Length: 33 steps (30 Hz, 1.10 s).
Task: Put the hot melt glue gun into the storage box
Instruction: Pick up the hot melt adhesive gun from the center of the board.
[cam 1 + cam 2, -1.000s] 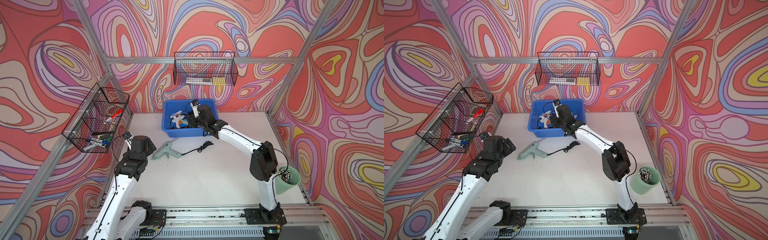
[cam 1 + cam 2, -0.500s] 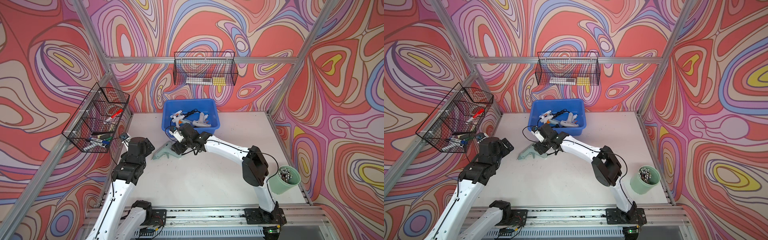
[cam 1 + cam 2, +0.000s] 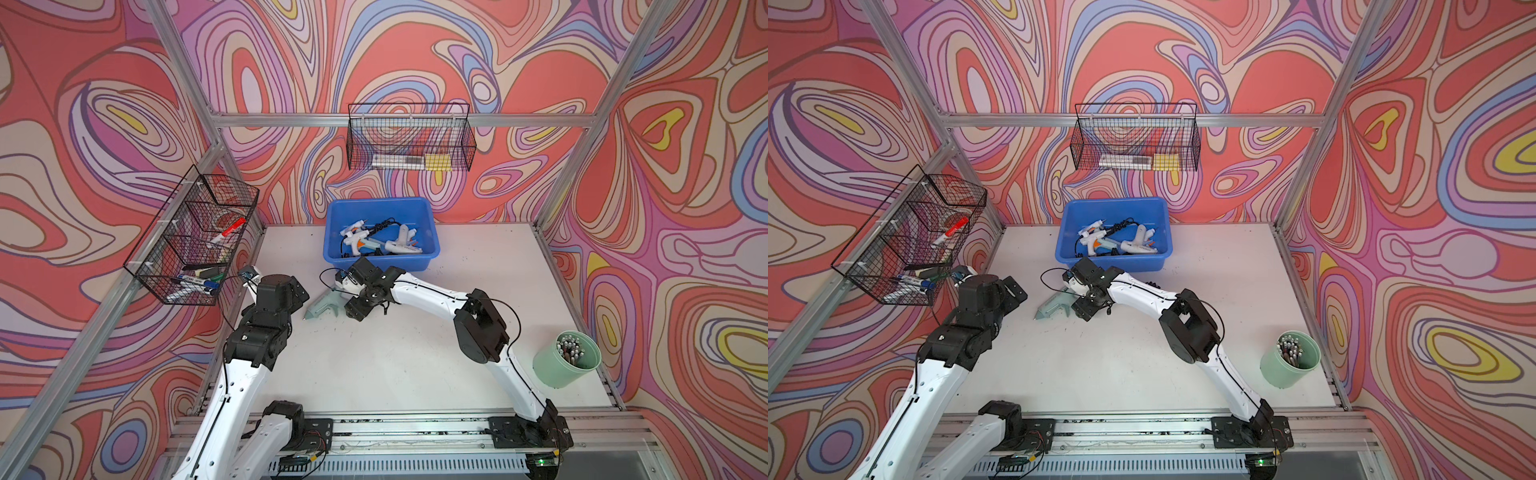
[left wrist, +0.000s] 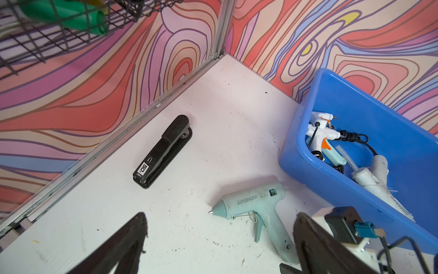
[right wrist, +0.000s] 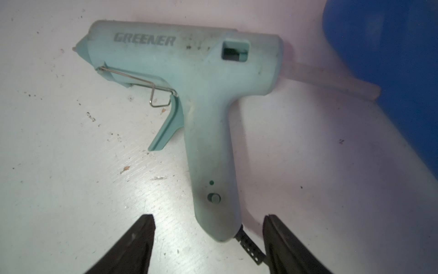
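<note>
A mint-green hot melt glue gun [image 3: 322,306] [image 3: 1052,308] lies flat on the white table, just in front of the blue storage box [image 3: 380,262] [image 3: 1113,260]. My right gripper [image 3: 350,297] [image 5: 208,216] is low over the gun [image 5: 201,83]. It is open, and the butt of the handle lies between its fingers without being pinched. My left gripper [image 3: 296,291] [image 4: 221,214] stands wide open and empty, left of the gun [image 4: 258,206]. The box [image 4: 355,106] holds other glue guns [image 3: 374,242] and cords.
A black stapler [image 4: 163,151] lies near the left wall rail. Wire baskets hang on the back wall [image 3: 409,137] and the left wall [image 3: 195,237]. A pale green cup [image 3: 567,359] of rods stands at the table's right front.
My right arm swung out of the storage box and came down onto the glue gun on the table, its jaws narrowing a little. The left arm shifted only slightly.
</note>
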{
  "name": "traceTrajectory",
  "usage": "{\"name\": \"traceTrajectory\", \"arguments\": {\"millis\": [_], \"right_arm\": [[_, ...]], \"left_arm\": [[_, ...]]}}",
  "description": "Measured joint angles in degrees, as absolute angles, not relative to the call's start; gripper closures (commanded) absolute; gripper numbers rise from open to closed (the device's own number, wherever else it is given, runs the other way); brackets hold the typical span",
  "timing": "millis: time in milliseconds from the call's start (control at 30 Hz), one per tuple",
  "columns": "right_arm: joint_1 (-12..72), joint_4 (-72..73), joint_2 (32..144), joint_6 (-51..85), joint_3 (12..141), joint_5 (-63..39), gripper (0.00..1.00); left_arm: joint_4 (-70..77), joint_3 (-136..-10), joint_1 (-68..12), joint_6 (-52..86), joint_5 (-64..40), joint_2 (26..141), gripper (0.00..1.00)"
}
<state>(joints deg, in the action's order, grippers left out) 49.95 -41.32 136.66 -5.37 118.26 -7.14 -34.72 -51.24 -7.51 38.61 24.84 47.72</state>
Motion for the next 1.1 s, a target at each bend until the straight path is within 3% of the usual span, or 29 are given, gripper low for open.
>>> {"name": "traceTrajectory", "arguments": {"millis": [833,967,1100], "right_arm": [[49.95,-44.16,146.04,-8.03,127.98,-5.8,0.42],[50.0,-44.21,146.1,-8.32,128.11,-5.8,0.53],[50.52,-44.38,146.17,-8.43,128.27,-5.61,0.72]], "left_arm": [[-34.72,-51.24,-7.51,38.54,24.88,47.79,0.01],[-34.72,-51.27,-7.51,38.41,25.04,47.79,0.01],[-34.72,-51.27,-7.51,38.39,25.32,47.79,0.01]]}}
